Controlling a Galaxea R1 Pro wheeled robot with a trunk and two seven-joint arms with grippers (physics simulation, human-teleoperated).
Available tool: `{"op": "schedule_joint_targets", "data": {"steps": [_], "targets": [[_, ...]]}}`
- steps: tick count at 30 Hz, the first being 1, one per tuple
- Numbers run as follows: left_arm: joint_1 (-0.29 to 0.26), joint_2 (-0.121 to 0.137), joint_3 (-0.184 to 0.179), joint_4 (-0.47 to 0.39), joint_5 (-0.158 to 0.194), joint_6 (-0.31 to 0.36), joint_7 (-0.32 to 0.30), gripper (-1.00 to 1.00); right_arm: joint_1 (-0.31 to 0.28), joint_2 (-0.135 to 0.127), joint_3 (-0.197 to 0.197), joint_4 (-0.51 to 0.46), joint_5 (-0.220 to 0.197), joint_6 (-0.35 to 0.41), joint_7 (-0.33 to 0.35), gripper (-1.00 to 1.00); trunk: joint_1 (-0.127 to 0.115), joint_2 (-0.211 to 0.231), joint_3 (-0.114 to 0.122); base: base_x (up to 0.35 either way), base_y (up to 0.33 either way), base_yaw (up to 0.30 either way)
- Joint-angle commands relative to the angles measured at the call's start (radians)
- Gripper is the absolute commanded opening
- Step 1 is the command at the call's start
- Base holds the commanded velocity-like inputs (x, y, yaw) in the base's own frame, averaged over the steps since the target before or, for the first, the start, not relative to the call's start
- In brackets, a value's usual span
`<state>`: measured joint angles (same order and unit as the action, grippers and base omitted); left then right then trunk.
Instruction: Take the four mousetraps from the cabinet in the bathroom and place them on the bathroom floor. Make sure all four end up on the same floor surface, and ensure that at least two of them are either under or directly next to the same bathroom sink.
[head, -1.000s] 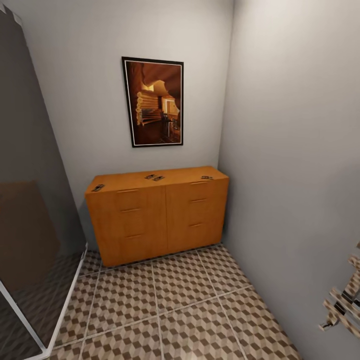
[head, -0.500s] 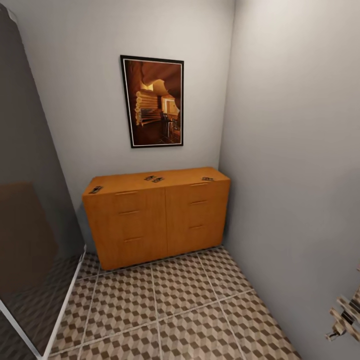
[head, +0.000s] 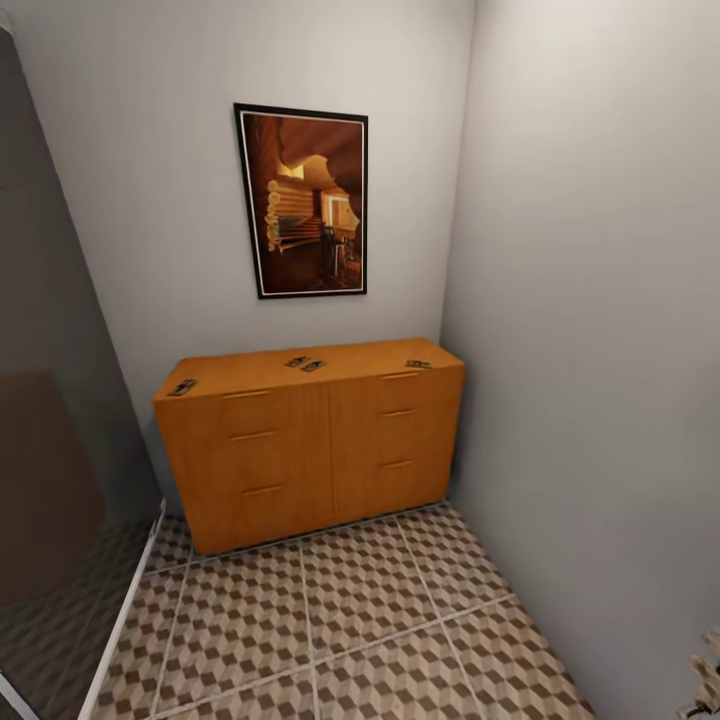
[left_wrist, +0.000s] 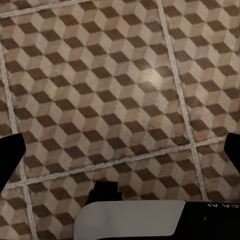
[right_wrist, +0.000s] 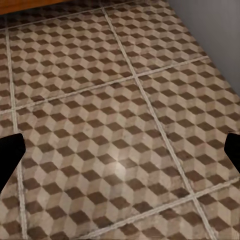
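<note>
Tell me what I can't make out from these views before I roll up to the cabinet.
- Mousetraps on the cabinet top: too small in the head view to tell how each one faces.
- Drawer contents: hidden behind shut fronts.
- Right hand: out of the head view; its wrist view shows the dark tips wide apart.
- Left hand: dark tips at the wrist view's edges, floor between them.

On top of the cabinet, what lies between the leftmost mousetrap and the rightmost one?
In the head view, two mousetraps lie side by side between the leftmost mousetrap and the rightmost mousetrap.
</note>
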<state>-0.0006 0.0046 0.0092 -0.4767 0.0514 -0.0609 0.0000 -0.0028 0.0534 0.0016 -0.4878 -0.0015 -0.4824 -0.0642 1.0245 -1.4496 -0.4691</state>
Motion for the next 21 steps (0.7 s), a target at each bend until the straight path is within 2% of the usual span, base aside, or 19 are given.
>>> {"op": "schedule_joint_targets", "data": {"steps": [1, 21], "targets": [[0.0, 0.0, 0.0, 0.0, 0.005, -0.002, 0.0, 1.0, 0.0, 0.0, 0.0, 0.0, 0.0, -0.002, -0.003, 1.0, 0.001, 0.0, -0.001, 0.292, 0.0, 0.0], [0.0, 0.0, 0.0, 0.0, 0.005, -0.002, 0.0, 1.0, 0.0, 0.0, 0.001, 0.0, 0.0, -0.004, -0.003, 1.0, 0.001, 0.0, -0.001, 0.33, 0.0, 0.0]]}}
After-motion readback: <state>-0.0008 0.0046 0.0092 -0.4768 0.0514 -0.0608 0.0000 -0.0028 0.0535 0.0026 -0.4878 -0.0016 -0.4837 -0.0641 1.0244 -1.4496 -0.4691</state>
